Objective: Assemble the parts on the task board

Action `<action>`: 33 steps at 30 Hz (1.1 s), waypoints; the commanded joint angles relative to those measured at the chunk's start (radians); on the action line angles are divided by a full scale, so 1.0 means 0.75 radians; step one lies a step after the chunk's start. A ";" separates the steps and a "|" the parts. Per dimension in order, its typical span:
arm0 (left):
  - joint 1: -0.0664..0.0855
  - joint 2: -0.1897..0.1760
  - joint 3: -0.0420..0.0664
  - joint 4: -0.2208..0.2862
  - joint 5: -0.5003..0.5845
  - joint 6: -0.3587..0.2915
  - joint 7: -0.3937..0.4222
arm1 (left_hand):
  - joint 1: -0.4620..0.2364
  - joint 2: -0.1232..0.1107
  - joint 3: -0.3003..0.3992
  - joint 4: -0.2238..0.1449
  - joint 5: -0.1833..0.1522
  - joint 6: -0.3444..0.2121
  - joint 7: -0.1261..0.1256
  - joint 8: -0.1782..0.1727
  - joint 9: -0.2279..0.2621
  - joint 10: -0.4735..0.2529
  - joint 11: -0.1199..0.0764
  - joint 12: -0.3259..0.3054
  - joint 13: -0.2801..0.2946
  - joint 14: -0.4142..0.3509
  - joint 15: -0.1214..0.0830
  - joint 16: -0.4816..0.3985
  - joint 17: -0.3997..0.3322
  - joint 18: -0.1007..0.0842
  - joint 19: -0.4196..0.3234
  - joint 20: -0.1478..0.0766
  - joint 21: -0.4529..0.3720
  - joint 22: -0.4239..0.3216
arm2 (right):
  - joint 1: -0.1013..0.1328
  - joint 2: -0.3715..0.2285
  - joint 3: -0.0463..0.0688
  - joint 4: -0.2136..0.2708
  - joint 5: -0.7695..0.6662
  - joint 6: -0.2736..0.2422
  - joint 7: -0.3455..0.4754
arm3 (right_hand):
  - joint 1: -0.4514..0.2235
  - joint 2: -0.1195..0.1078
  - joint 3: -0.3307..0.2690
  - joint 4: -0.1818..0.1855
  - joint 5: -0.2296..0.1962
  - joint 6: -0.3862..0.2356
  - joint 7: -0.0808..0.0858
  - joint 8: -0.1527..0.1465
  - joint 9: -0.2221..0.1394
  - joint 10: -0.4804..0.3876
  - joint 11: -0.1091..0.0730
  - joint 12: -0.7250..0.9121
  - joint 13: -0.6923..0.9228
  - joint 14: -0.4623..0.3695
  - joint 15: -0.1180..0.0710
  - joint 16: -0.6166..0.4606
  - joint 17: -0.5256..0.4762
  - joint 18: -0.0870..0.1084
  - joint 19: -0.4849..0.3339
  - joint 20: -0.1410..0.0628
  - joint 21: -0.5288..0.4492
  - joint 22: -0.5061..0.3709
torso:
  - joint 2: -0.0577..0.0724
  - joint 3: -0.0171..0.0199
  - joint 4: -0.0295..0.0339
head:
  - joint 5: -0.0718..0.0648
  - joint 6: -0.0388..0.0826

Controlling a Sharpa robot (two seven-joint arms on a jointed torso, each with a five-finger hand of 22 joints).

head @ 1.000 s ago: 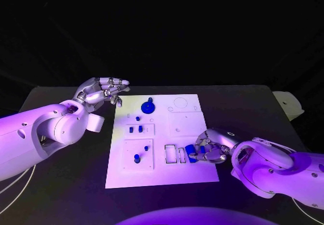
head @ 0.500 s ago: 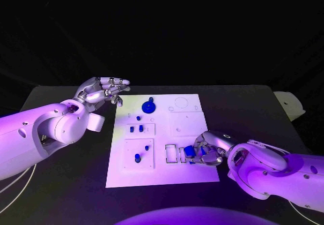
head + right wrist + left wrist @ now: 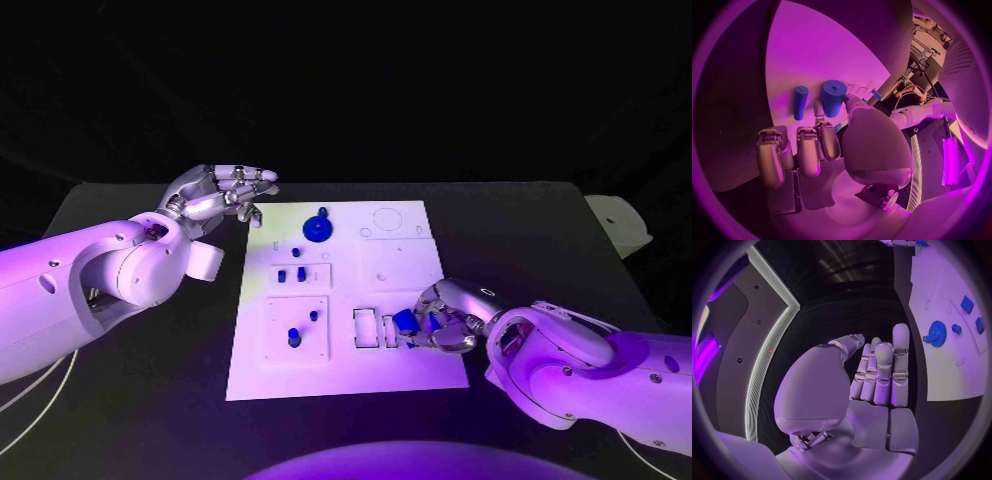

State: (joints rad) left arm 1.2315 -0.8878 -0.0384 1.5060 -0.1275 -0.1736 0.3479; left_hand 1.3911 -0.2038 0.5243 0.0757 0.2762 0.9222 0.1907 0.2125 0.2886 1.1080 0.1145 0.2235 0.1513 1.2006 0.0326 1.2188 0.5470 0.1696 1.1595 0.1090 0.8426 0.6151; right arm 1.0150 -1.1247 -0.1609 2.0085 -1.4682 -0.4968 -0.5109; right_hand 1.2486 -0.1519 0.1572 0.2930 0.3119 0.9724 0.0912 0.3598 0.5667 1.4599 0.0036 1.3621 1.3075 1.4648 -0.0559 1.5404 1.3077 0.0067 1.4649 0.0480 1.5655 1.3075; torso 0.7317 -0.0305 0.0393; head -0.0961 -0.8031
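While the task board (image 3: 346,300) sits mid-frame on the table (image 3: 130,400), the right hand (image 3: 440,318) at lower right pinches an upright blue part (image 3: 405,322) beside the slots; left hand (image 3: 219,198), upper left, holds nothing, fingers loosely curled.

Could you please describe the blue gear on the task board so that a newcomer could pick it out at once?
Start from the white task board in the middle of the black table and go to its far end, on the side of the left hand. The blue gear lies there, a round toothed disc. It is the widest blue piece; the other blue pieces nearby are small pegs and blocks.
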 commanded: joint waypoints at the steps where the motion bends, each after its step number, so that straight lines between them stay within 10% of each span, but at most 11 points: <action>1: 0.001 0.003 0.001 0.002 0.006 0.018 0.006 | -0.016 0.001 -0.007 0.001 -0.003 -0.007 -0.002 0.003 -0.001 -0.010 -0.001 0.008 0.001 -0.007 -0.003 0.004 0.001 0.020 0.003 0.006 -0.007 -0.002 | -0.004 -0.006 -0.003 0.016 0.106 -0.060 -0.005 | 0.064 0.031 0.048 -0.018 -0.014 0.016 -0.017 0.010 0.010 0.005 -0.003 0.004 0.153 0.125 -0.011 0.009 0.269 -0.009 0.141 -0.009 0.007 0.351 | -0.002 -0.0010 0.0002 | -0.002 0.000; 8: 0.001 0.005 0.001 -0.003 0.006 0.018 0.006 | -0.017 0.001 -0.007 0.001 -0.003 -0.008 -0.002 0.004 -0.001 -0.012 -0.001 0.010 0.002 -0.008 -0.003 0.004 0.000 0.020 0.003 0.006 -0.008 -0.003 | 0.006 -0.021 0.000 0.041 0.228 -0.126 0.013 | 0.102 0.018 0.110 -0.011 0.135 0.022 -0.021 0.012 0.009 0.005 -0.007 0.000 0.155 0.125 -0.015 0.010 0.272 -0.009 0.141 -0.013 0.007 0.351 | -0.001 -0.0002 0.0004 | -0.003 0.005; 33: 0.000 0.012 0.000 -0.007 0.006 0.022 0.006 | -0.017 0.001 -0.007 0.001 -0.003 -0.008 -0.002 0.004 -0.001 -0.012 -0.001 0.010 0.002 -0.008 -0.003 0.004 0.000 0.020 0.003 0.006 -0.008 -0.003 | 0.054 0.049 0.002 0.044 0.354 -0.133 0.042 | 0.021 -0.002 0.126 -0.002 0.131 0.037 -0.024 0.024 0.017 0.016 -0.009 0.012 0.168 0.126 -0.017 0.012 0.276 -0.009 0.141 -0.015 0.007 0.351 | 0.000 -0.0024 0.0023 | -0.009 0.011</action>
State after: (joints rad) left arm 1.2314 -0.8816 -0.0386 1.4994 -0.1275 -0.1731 0.3467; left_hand 1.3911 -0.2037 0.5243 0.0757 0.2762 0.9222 0.1907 0.2125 0.2886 1.1080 0.1145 0.2275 0.1511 1.2006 0.0326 1.2187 0.5469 0.1695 1.1596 0.1090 0.8426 0.6141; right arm 1.0560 -1.0945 -0.1593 2.0436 -1.2205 -0.6222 -0.4929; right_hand 1.2832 -0.1565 0.2467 0.2888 0.4119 0.9662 0.1023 0.3604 0.5656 1.4633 0.0001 1.3672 1.3073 1.4647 -0.0630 1.5442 1.3075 0.0067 1.4663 0.0465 1.5655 1.3076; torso 0.7315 -0.0321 0.0407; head -0.1028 -0.7932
